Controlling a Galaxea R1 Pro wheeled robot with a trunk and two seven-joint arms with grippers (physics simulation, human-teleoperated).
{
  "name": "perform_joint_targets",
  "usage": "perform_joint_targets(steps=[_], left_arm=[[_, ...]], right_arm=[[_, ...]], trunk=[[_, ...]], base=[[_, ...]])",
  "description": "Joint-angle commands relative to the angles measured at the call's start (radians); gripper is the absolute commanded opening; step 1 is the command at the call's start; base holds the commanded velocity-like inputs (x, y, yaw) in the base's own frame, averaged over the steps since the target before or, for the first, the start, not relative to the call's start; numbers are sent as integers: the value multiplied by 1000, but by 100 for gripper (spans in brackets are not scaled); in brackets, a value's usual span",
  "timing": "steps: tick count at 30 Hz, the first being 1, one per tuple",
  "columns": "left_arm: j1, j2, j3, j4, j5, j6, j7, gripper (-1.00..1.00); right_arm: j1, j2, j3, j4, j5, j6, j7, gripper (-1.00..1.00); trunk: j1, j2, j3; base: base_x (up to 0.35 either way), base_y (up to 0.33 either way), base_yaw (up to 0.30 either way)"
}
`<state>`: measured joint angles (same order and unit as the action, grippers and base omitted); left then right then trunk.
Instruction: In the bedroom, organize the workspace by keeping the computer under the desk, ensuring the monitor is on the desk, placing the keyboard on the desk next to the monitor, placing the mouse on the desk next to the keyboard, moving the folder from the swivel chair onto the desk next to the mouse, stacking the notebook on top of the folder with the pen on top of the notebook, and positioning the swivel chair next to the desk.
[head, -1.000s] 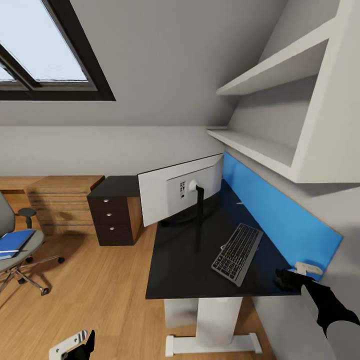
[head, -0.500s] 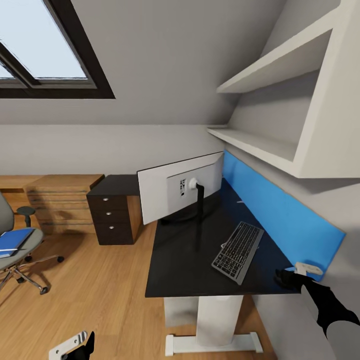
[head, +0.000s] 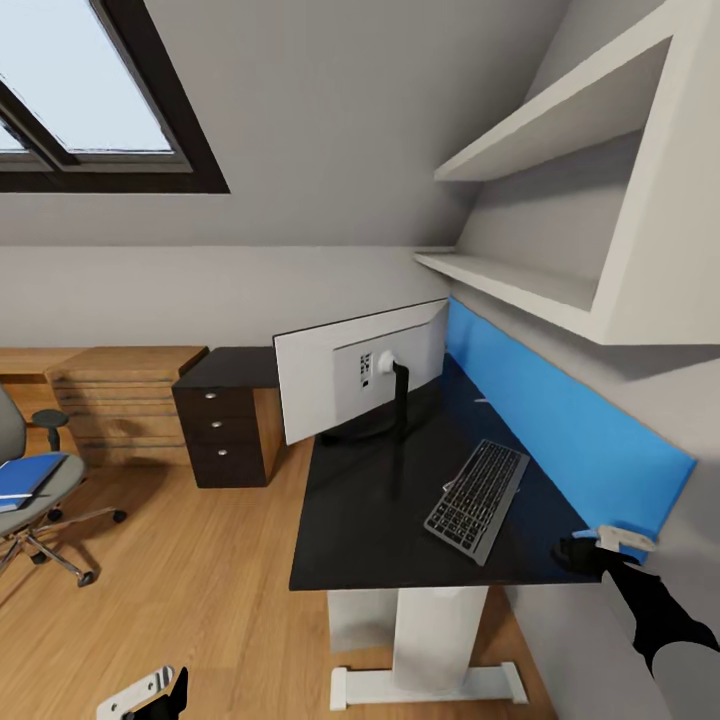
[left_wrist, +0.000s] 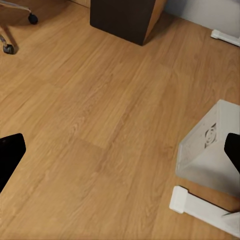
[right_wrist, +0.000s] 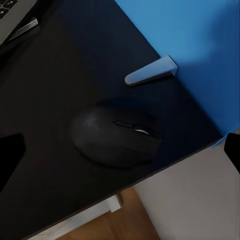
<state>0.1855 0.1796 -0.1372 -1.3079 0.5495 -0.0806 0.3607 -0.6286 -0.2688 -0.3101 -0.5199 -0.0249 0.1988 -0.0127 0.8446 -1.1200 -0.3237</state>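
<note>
The black desk (head: 380, 540) carries the monitor (head: 330, 375), its pale back towards me, and the keyboard (head: 477, 488) by the blue back panel. A thin white bracket juts from that panel. My right gripper (head: 600, 548) hovers open over the desk's near right corner. The dark mouse (right_wrist: 116, 135) lies on the desk between its fingers, untouched. The blue folder (head: 25, 478) rests on the swivel chair (head: 40, 505) at far left. The grey computer (left_wrist: 212, 145) stands under the desk. My left gripper (head: 150, 695) hangs open low over the floor. The notebook is out of view.
A dark drawer cabinet (head: 230, 415) stands against the desk's far end, beside a wooden chest (head: 125, 400). White shelves (head: 520, 285) overhang the desk's right side. The desk's white foot (left_wrist: 202, 211) lies next to the computer. Open wood floor (head: 200, 580) separates chair and desk.
The whole head view has drifted slightly, so the chair sits nearer the picture's left edge. Neither arm has visibly moved against the desk.
</note>
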Motion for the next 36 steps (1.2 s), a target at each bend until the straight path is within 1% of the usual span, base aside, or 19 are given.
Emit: perform_joint_targets(steps=[1,2,15,22,36], left_arm=[[0,1,-4,-1,10,-7,6,100],[0,1,-4,-1,10,-7,6,100],[0,1,-2,35,8,-8,7,100],[0,2,-2,47,7,-8,7,100],[0,1,-1,50,7,-8,9,100]], right_arm=[[0,0,-1,-2,-3,5,-2,100],[0,0,-1,-2,-3,5,-3,100],[0,0,0,2,-2,8,-5,100],[0,-1,-1,43,-4,15,-7,100],[0,-3,-1,47,-4,52,-7,100]], trunk=[[4,-8,-4],[8,-15,-7],[8,-15,-7],[8,-15,-7],[8,-15,-7]], base=[[0,0,0],[0,0,0],[4,0,0],[177,0,0],[94,0,0]])
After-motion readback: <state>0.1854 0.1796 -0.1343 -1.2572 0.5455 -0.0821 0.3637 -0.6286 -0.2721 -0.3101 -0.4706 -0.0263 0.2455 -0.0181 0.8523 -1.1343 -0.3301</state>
